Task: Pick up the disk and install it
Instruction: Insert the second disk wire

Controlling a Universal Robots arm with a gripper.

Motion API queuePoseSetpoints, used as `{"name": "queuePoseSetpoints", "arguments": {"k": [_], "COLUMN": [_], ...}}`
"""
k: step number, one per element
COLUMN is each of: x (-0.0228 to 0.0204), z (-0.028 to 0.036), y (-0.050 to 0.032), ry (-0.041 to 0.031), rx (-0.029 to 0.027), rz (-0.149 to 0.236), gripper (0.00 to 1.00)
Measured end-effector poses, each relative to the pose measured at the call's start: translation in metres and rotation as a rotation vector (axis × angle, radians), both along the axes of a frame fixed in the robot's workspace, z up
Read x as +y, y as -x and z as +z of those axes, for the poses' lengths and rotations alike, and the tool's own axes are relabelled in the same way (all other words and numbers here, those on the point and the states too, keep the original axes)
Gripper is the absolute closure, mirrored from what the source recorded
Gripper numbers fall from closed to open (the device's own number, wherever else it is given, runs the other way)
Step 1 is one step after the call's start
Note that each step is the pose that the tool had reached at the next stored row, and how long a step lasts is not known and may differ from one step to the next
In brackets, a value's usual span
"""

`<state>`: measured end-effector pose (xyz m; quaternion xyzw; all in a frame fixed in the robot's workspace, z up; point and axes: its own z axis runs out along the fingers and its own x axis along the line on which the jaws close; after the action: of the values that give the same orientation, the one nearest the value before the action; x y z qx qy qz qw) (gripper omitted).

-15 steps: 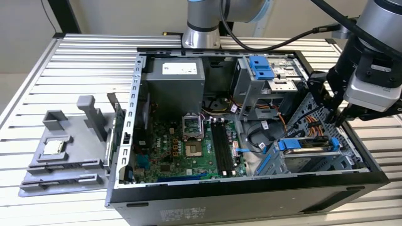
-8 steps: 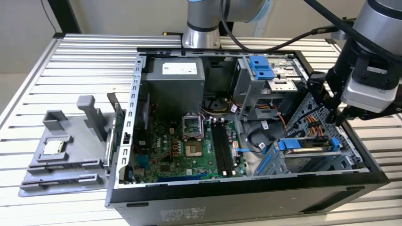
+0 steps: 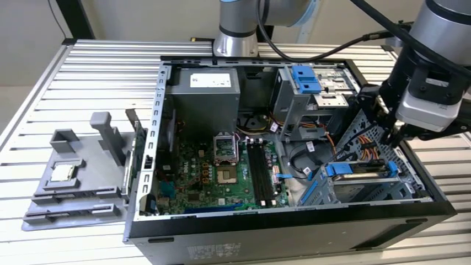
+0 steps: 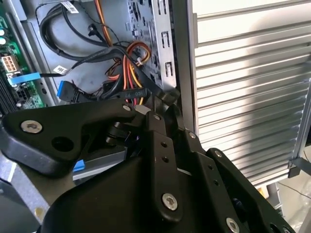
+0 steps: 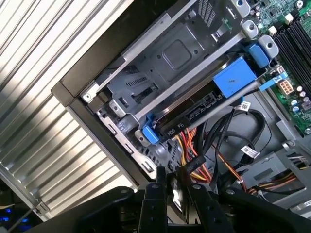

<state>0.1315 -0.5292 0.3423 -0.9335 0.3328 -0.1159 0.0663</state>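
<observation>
The disk [image 3: 358,170] already seems seated in the drive cage [image 3: 352,191]; the end effector [image 3: 391,138] hangs empty just above, apart or together I cannot tell.

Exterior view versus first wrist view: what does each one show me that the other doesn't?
Exterior view: the whole open case, plus a grey stand with a small chip on the exterior view's left. First wrist view: the black connector edge of the disk, close up. Both: the disk in the bay, cables beside it, and the gripper near them.
</observation>
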Motion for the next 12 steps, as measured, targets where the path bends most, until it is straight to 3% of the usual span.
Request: {"name": "queuePoseSetpoints", "arguments": {"k": [12], "x": [0.0009], "z": [0.0], "y": [0.0], "ry": [-0.0055], "rx": [-0.0013], "rz": [-0.003], "gripper": [0.0]}}
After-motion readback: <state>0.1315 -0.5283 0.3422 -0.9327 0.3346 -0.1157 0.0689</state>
